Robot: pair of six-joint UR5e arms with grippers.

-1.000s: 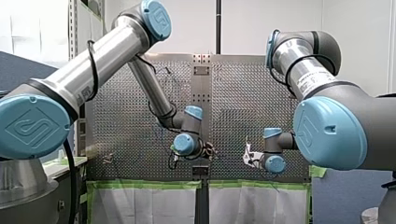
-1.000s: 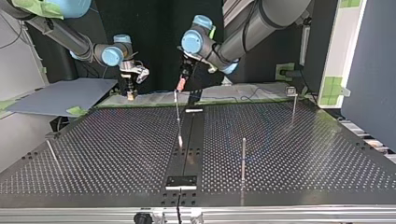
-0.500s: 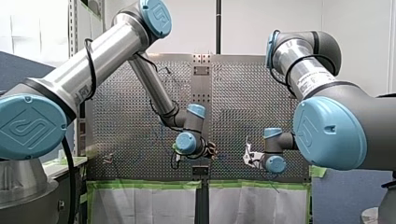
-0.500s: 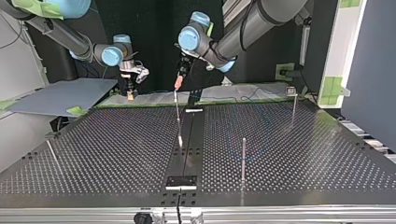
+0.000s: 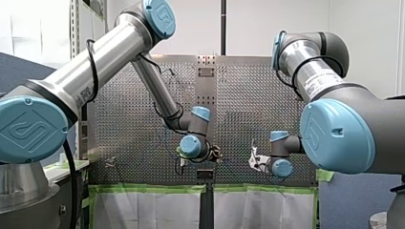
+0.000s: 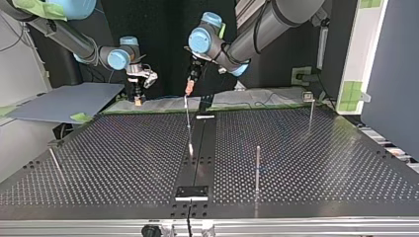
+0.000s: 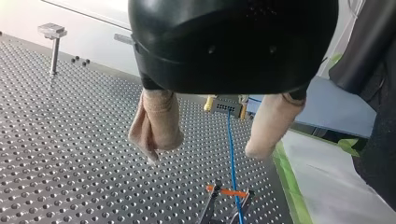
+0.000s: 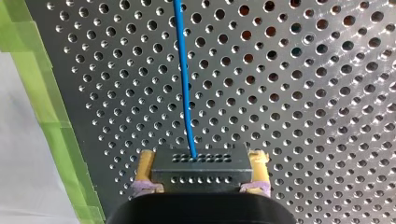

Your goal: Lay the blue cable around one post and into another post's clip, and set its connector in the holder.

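Right gripper (image 8: 202, 162) is closed on the connector (image 8: 201, 173), its yellow pads (image 8: 146, 170) pinching the block's two ends; this sits at the upper left of the top view. Left gripper (image 7: 205, 151) hangs wide open and empty above the blue cable (image 7: 232, 154). That cable looks thin, light and limp, likely to sag, so I'd pinch it close to each bend; the grey, perforated connector seems rigid

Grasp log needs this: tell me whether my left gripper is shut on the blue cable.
No: the left gripper's beige pads stand apart, and the blue cable in the gap touches neither.
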